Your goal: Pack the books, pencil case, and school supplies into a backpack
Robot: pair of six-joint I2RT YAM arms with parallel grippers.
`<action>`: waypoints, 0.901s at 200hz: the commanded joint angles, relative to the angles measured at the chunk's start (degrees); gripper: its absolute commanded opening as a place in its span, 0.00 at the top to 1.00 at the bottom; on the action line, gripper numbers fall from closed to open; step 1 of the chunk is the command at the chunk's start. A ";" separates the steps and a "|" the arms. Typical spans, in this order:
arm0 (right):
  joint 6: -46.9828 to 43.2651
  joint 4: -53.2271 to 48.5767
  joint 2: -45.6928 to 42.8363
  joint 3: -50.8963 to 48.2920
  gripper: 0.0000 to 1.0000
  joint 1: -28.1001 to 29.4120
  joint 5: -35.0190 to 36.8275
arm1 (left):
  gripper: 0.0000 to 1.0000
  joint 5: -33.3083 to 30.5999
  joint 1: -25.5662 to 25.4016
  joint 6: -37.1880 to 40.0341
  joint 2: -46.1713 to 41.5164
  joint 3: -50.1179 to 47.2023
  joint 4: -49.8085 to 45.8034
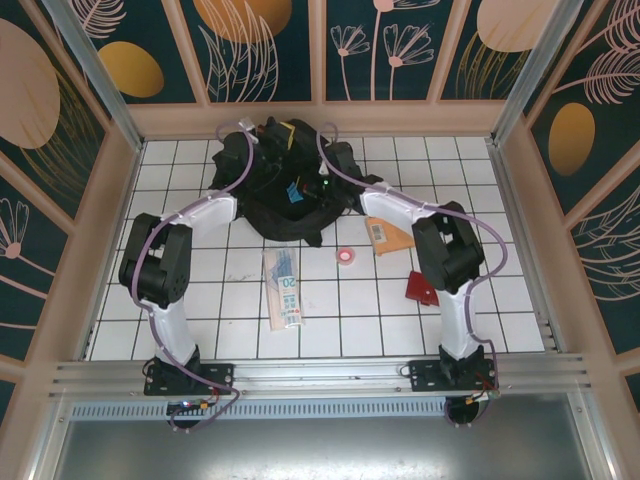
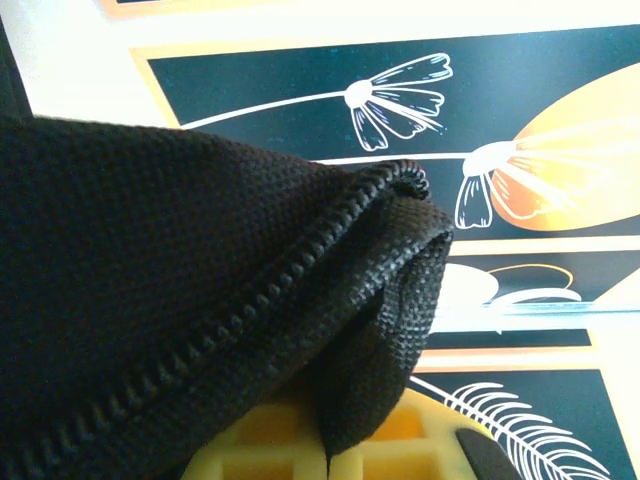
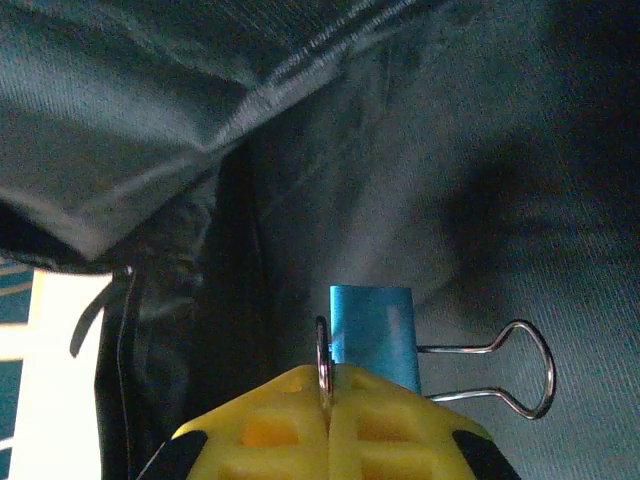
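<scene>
At table's [image 1: 330, 330] far edge: clamping backpack [image 1: 285, 212] rim in left gripper [image 2: 328, 468] to prop it open; pinching blue binder clip [image 3: 372, 330] inside with right gripper [image 3: 328, 445].

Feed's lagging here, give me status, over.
Left gripper, jaws shut on backpack rim. Right gripper, jaws shut on binder clip, inside backpack. Pencil case, books on table.

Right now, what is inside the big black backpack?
The small blue metal binder clip, pinched by the right gripper, sits inside the soft black fabric backpack, against grey lining. Dark folds hide anything deeper.
</scene>
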 commanded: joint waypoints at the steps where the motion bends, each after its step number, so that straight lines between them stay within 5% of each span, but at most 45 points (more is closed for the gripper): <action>1: 3.33 5.14 3.73 8.38 1.00 2.05 7.41 | 1.00 1.69 0.28 -1.78 0.23 3.49 3.41; 22: 4.26 4.10 9.21 16.52 0.99 2.62 7.39 | 1.00 1.59 0.25 -1.72 0.04 3.61 3.20; 36: 4.62 -0.41 12.61 22.79 0.77 2.65 7.46 | 1.00 1.63 0.28 -1.74 0.15 3.77 3.27; 64: 2.91 -1.56 11.06 21.35 0.55 2.81 8.29 | 1.00 1.52 0.28 -1.95 0.21 3.72 3.44; 108: -5.96 -3.55 1.15 11.86 0.56 2.78 8.68 | 1.00 1.56 0.54 -1.37 0.51 3.43 3.54; 155: -18.24 1.12 -20.15 -11.61 0.57 3.29 6.09 | 1.00 2.25 0.63 -1.04 2.09 2.62 3.62; 180: -21.50 -4.30 -28.52 -22.98 0.58 4.39 8.94 | 1.00 2.48 0.61 -1.25 2.73 2.71 3.80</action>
